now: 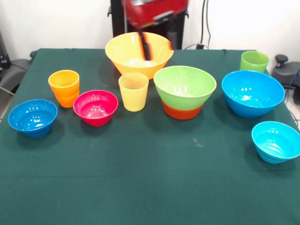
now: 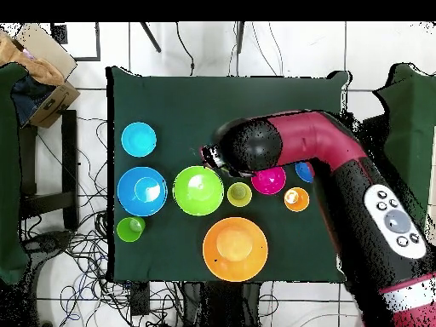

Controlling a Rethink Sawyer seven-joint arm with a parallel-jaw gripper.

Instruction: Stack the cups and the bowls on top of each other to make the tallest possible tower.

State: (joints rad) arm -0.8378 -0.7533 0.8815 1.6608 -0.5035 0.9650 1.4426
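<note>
The gripper [image 1: 146, 47] hung down over the middle of the table [image 1: 140, 187], its dark tips showing in front of the big yellow-orange bowl [image 1: 138, 53]; whether the pincer stood apart or together could not be told, and nothing could be seen held in it. In the front view only a blurred red piece of the arm [image 1: 154, 11] showed at the top edge, while the overhead view gave the whole red and black arm [image 2: 341, 170] reaching across the cloth, its red forearm covering part of the small dark blue bowl [image 2: 304, 170]. The front view alone showed that the light green bowl [image 1: 185, 86] sat nested in the orange-red bowl [image 1: 182, 111], both upright with mouths up; from above only the green one could be seen. The pale yellow cup [image 1: 133, 91] stood upright on the cloth just beside that pile, apart from it, its long axis vertical and its mouth up. The orange cup [image 1: 64, 87] stood near the magenta bowl [image 1: 95, 107], and the light green cup [image 1: 254, 61] stood behind the big blue bowl [image 1: 253, 93]. The small cyan bowl [image 1: 276, 141] sat near the table's edge.
</note>
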